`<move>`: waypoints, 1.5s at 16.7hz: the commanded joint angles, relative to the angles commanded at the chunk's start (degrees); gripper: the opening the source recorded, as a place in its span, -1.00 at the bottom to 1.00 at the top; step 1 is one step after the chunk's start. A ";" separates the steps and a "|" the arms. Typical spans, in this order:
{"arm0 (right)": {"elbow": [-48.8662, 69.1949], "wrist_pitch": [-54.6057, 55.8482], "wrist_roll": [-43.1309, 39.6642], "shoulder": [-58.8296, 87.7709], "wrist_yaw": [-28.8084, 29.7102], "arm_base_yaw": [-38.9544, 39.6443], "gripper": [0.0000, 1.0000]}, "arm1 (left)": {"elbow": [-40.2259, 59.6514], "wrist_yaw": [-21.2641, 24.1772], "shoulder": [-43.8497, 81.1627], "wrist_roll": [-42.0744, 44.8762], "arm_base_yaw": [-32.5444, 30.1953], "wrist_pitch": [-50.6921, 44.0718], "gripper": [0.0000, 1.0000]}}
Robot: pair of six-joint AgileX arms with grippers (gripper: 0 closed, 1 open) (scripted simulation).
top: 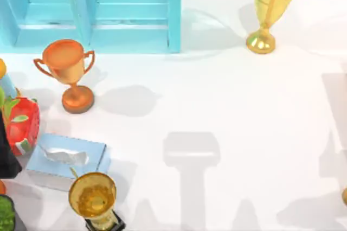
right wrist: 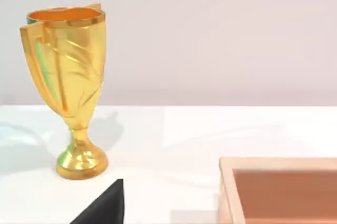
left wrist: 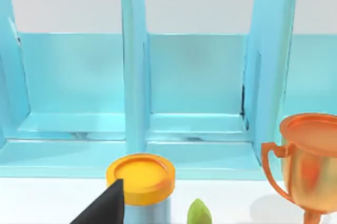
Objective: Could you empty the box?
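Your white table (top: 227,111) runs back to a plain pale wall and carries soft shadows. It is level and clean.

The turquoise open-fronted shelf unit (top: 97,14) stands along the far edge toward the far-left corner. All three of its bays in view look bare in the left wrist view.

The task's open tan wooden box (right wrist: 279,187) rests flat on the table near the tall gold goblet-shaped trophy (top: 269,8) but apart from it. The part of its reddish floor that shows holds nothing, and the rest is cut off, so I cannot confirm what it contains.

A pale-blue tissue box (top: 68,160) lies near the left edge. An orange two-handled trophy cup (top: 68,74) stands upright beyond it, and a gold cup on a black base (top: 95,201) stands at the near edge. A red dragon fruit (top: 21,125) and a blue can with an orange lid (left wrist: 141,182) crowd the left edge.

Your left gripper (left wrist: 100,209) faces the shelf from just behind the can. Your right gripper (right wrist: 102,205) looks toward the goblet and the box. I cannot tell how far either is open or whether it holds anything. In my judgement the right one is posted to serve the box.
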 joint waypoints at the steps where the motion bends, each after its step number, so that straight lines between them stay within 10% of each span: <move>1: 0.00 0.00 0.00 0.00 0.00 0.00 1.00 | 0.00 0.00 0.00 0.00 0.00 0.00 1.00; 25: 72.32 -69.31 -28.23 91.14 -0.23 -28.47 1.00 | 0.00 0.00 0.00 0.00 0.00 0.00 1.00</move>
